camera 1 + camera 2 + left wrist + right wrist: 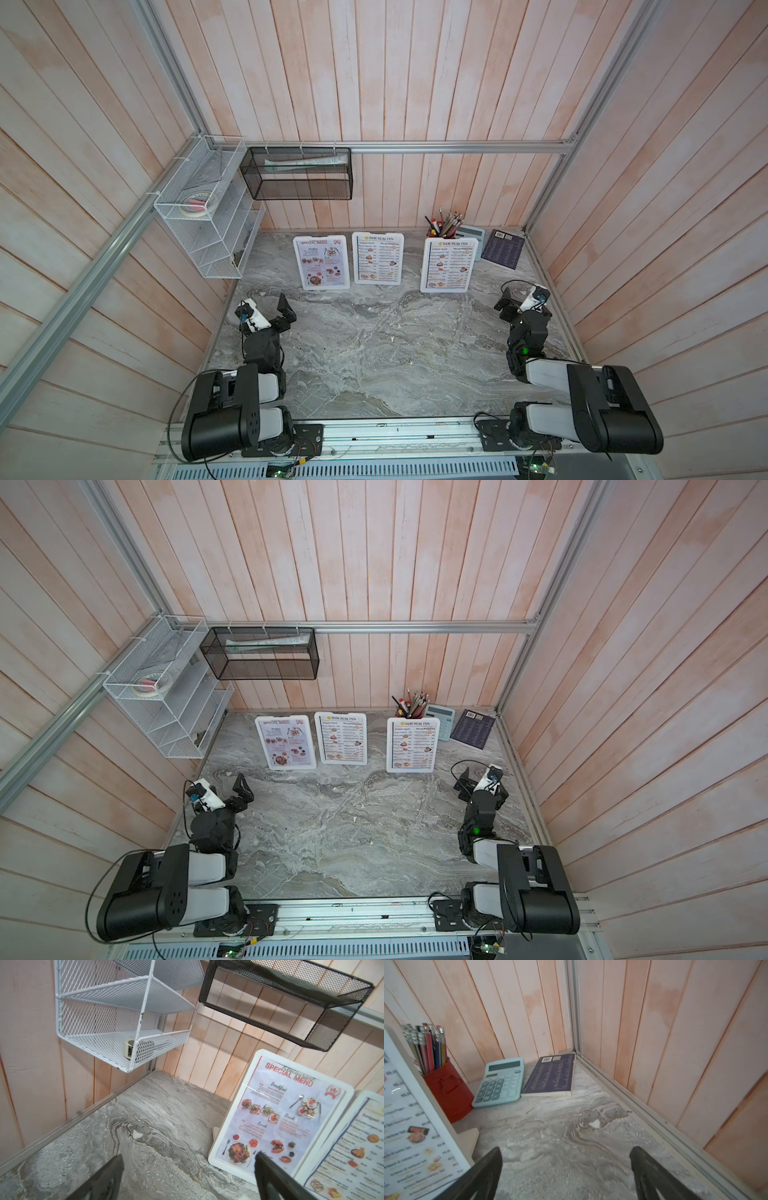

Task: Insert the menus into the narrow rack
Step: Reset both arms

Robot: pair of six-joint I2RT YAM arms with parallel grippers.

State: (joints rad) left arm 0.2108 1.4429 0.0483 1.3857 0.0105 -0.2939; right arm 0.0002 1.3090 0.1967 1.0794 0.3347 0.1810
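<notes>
one grey marble bench (pixel 395 353); black mesh rack (pixel 297 174) hangs on the wall above its back left corner. three menus stand propped along the back edge: special menu (pixel 321 262) leftmost, middle dim sum menu (pixel 377 258), right dim sum menu (pixel 447 265). left gripper (pixel 286 314) and right gripper (pixel 503 306) spread wide, empty, near the left and right edges.

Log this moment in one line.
left gripper: open, empty | right gripper: open, empty | Special Menu, two DIM SUM INN menus: upright on table, none racked
</notes>
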